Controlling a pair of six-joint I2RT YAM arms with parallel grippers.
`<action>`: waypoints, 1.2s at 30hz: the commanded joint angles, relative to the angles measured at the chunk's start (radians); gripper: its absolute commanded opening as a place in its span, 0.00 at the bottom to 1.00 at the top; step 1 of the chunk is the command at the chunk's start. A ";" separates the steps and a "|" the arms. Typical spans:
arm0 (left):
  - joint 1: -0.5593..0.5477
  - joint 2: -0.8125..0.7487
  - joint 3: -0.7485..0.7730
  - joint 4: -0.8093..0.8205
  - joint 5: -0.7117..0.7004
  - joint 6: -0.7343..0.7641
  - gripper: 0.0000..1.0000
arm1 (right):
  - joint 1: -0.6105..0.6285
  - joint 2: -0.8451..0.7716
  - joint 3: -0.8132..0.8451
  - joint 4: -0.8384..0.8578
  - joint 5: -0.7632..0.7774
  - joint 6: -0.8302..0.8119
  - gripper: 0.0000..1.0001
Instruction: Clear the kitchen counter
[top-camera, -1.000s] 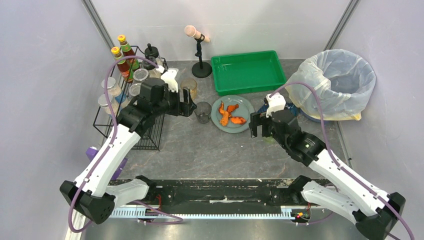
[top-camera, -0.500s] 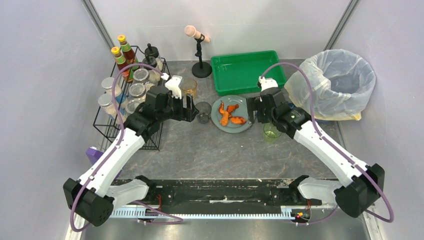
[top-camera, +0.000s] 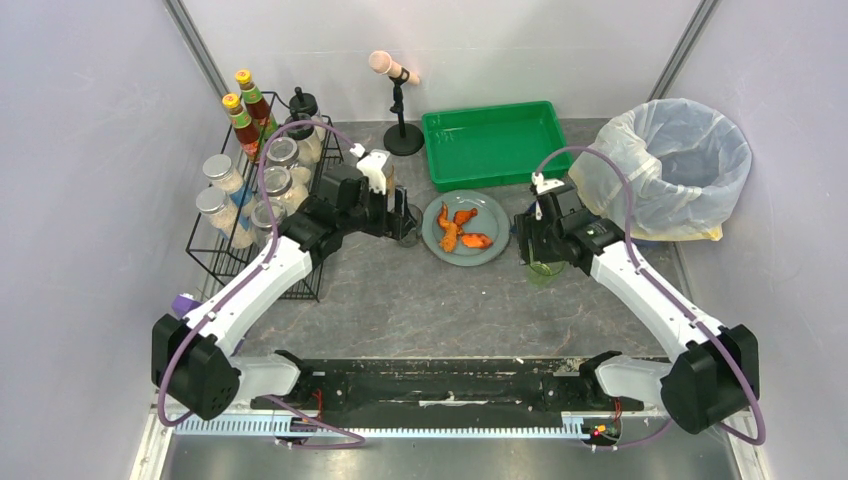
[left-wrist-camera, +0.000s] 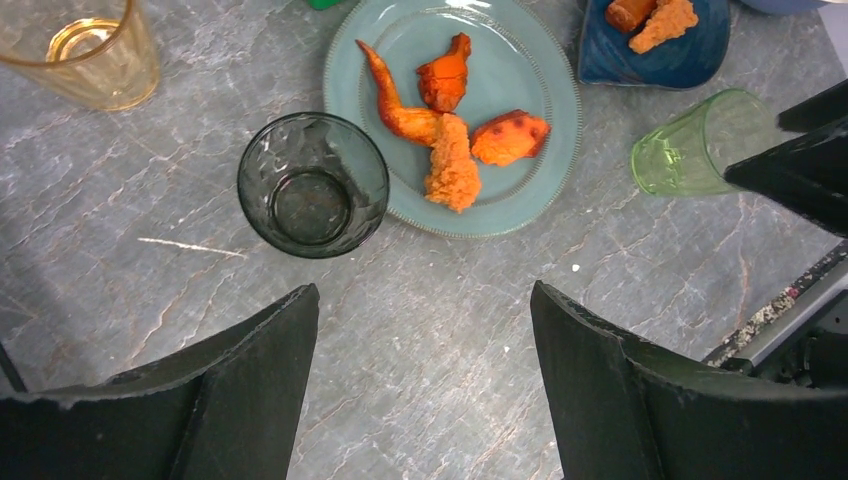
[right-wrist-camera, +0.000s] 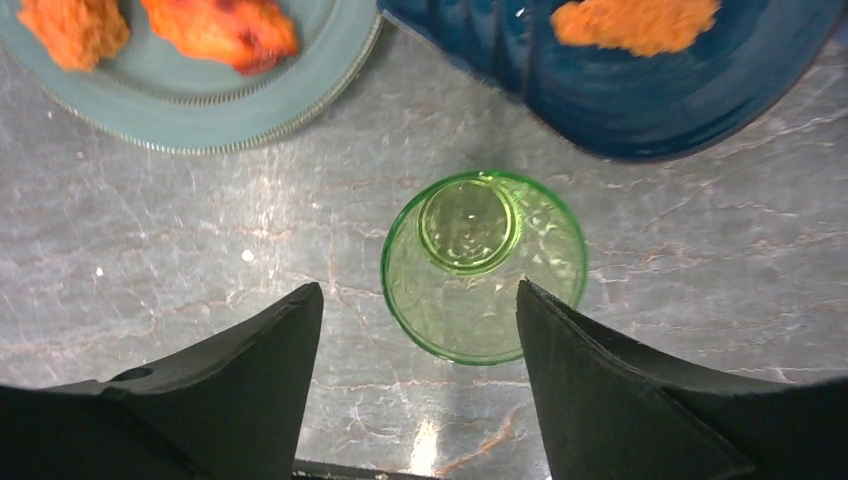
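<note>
Grey mottled stone makes up the counter (top-camera: 420, 300), which fills the floor of the white-walled booth from the black rail at the near edge to the back wall. At its middle sits a plate (left-wrist-camera: 560, 130) with fried chicken pieces (left-wrist-camera: 440, 130). Just left of the plate stands a dark glass (left-wrist-camera: 312, 184), and an amber glass (left-wrist-camera: 85, 50) stands a little beyond that. Right of the plate are a blue bowl (right-wrist-camera: 640, 100) holding more fried food and, nearer the arms, a green glass (right-wrist-camera: 483, 265) standing upright on the stone.

The left gripper (left-wrist-camera: 422, 300) hangs over bare counter just short of the dark glass, its jaws spread wide with nothing between them. The right gripper (right-wrist-camera: 417, 292) is above the green glass, jaws parted, one finger over its mouth and the other outside it, and holding nothing; whether a finger touches the rim I cannot tell.

Behind the plate lies a green tray (top-camera: 432, 150). A wire rack (top-camera: 300, 280) of jars and bottles lines the left side, a lined bin (top-camera: 680, 170) stands at the right, and a small stand (top-camera: 402, 135) is at the back.
</note>
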 joint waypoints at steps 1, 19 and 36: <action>-0.019 0.021 0.073 0.056 0.035 0.028 0.84 | -0.002 0.004 -0.053 0.078 -0.063 -0.015 0.69; -0.044 0.000 0.040 0.089 0.055 -0.015 0.83 | -0.005 0.059 -0.165 0.223 -0.098 0.007 0.22; -0.050 -0.101 -0.058 0.376 0.127 -0.200 0.83 | -0.005 -0.313 -0.262 0.651 -0.401 0.197 0.00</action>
